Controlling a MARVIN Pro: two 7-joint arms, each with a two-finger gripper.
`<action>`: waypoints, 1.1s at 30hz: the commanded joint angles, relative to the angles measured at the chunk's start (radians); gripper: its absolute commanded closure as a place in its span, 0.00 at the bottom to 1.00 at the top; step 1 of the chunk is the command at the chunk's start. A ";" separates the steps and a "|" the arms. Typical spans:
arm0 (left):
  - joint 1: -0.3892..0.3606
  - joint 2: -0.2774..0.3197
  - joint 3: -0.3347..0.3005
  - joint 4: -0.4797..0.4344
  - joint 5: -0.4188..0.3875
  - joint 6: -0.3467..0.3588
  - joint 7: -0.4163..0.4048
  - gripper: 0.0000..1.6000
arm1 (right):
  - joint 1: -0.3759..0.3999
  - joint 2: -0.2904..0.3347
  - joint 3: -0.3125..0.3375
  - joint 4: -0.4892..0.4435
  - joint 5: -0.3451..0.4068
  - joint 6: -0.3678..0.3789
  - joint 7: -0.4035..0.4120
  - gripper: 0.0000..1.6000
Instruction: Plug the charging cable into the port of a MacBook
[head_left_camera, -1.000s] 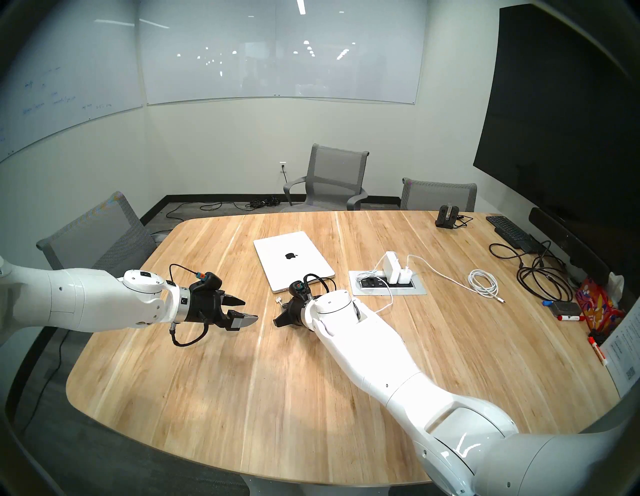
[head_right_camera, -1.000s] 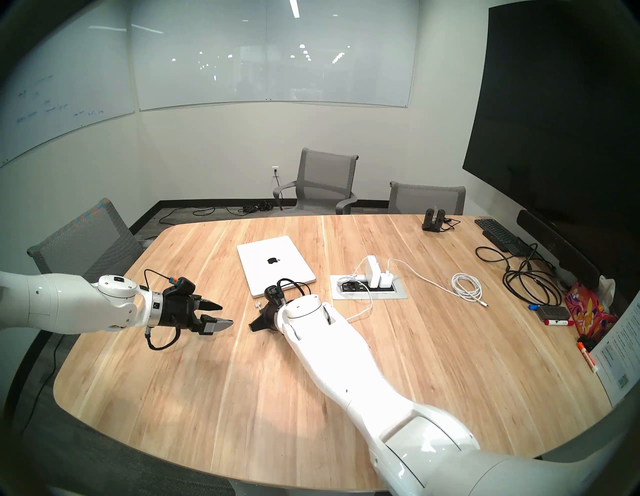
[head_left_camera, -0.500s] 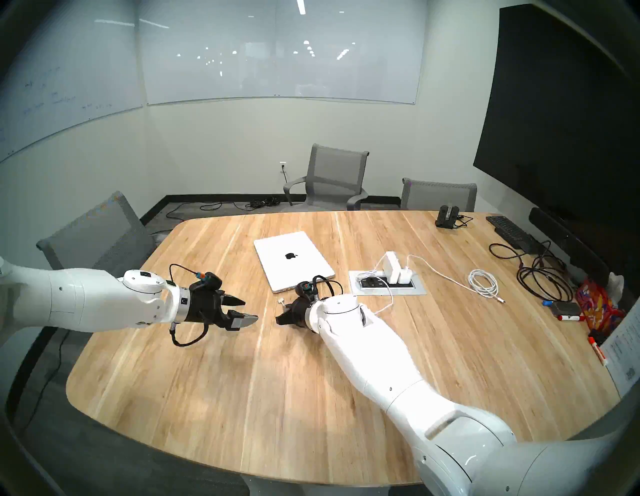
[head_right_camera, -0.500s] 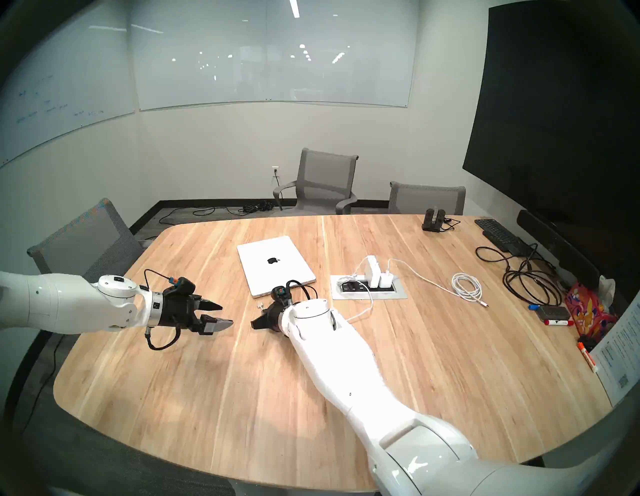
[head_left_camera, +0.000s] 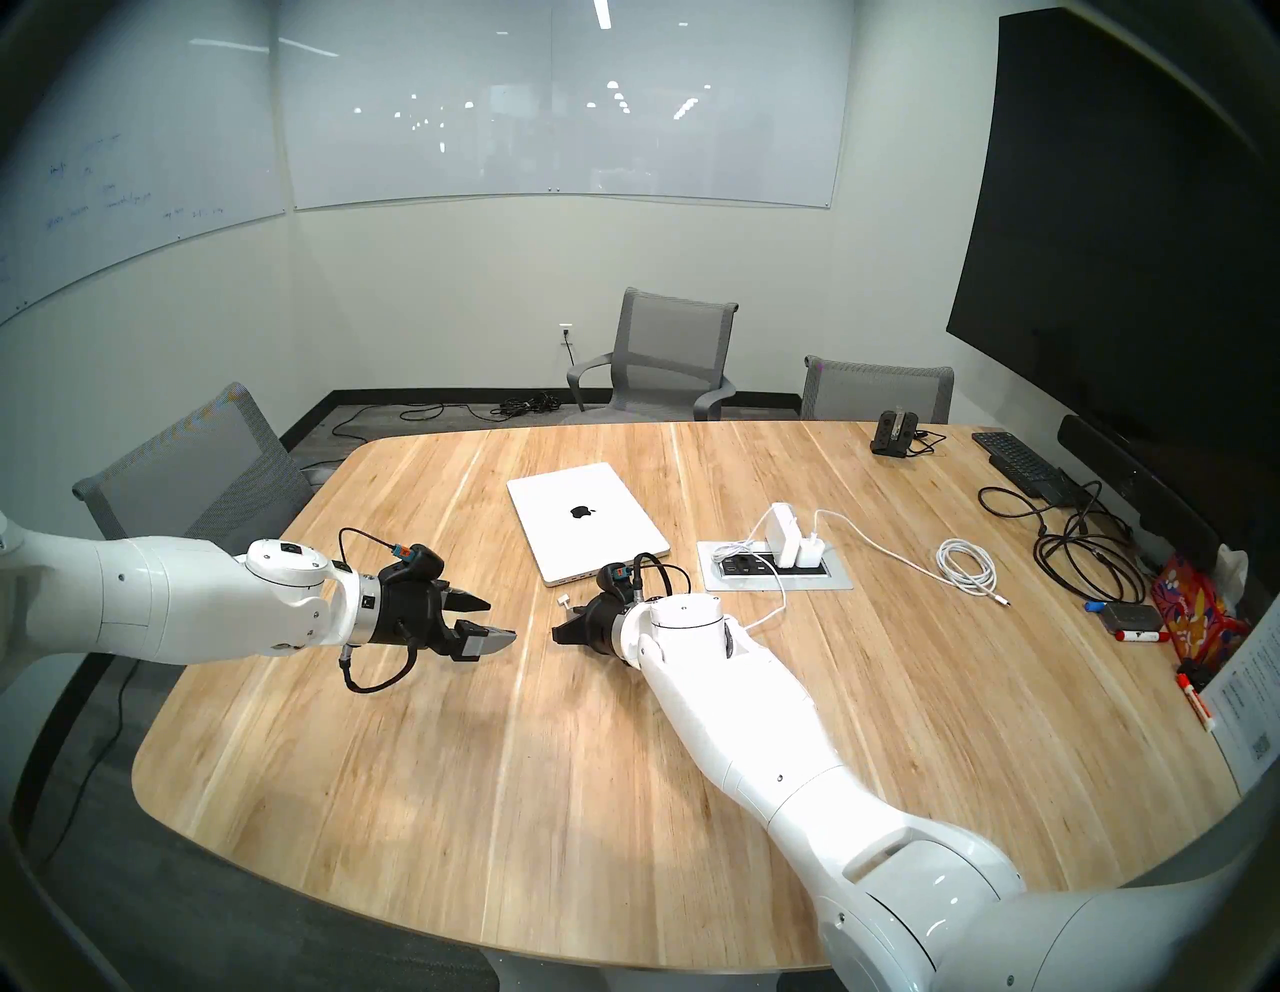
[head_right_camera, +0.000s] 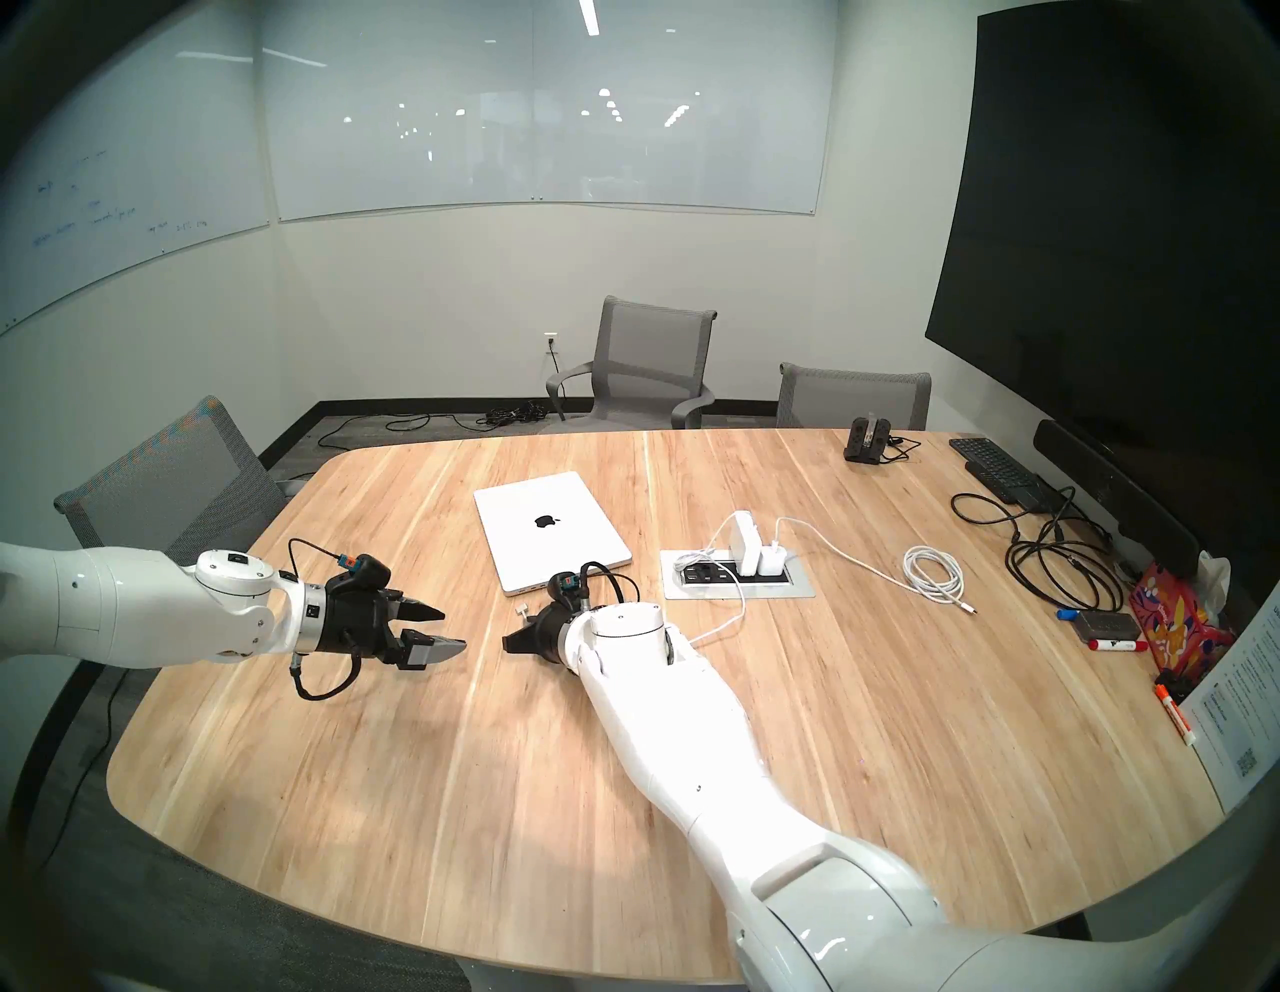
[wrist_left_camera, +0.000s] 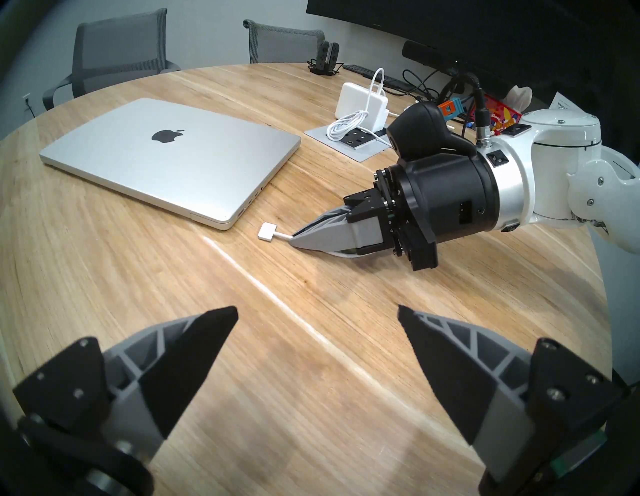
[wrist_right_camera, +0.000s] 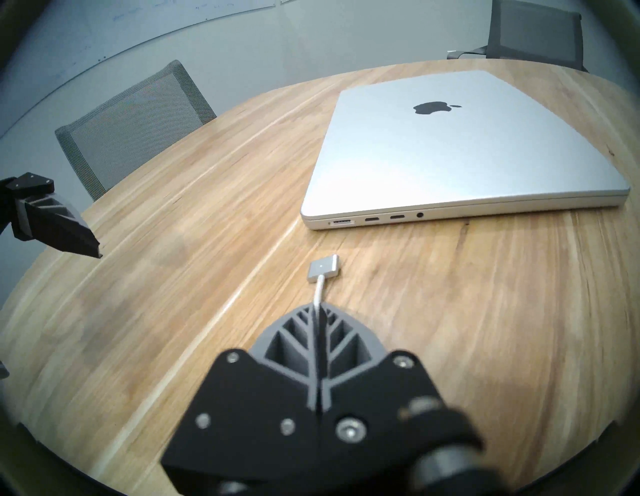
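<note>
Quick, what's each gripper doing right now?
Left gripper: open, empty.
Right gripper: shut on the charging cable, just behind its connector.

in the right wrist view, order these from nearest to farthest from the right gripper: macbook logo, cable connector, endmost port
From the right gripper:
1. Cable connector, just ahead of the fingertips, on the held cord.
2. Endmost port, on the MacBook's near edge.
3. Apple logo, centred on the lid.
</note>
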 joint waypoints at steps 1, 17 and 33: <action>-0.018 -0.002 -0.013 0.002 -0.001 -0.003 0.002 0.00 | 0.029 -0.049 0.026 0.024 0.030 -0.025 -0.004 1.00; -0.018 -0.002 -0.013 0.002 -0.001 -0.003 0.002 0.00 | 0.089 -0.086 0.101 0.213 0.090 -0.157 0.021 1.00; -0.018 -0.002 -0.013 0.002 -0.001 -0.003 0.002 0.00 | 0.127 -0.099 0.178 0.274 0.144 -0.178 0.042 1.00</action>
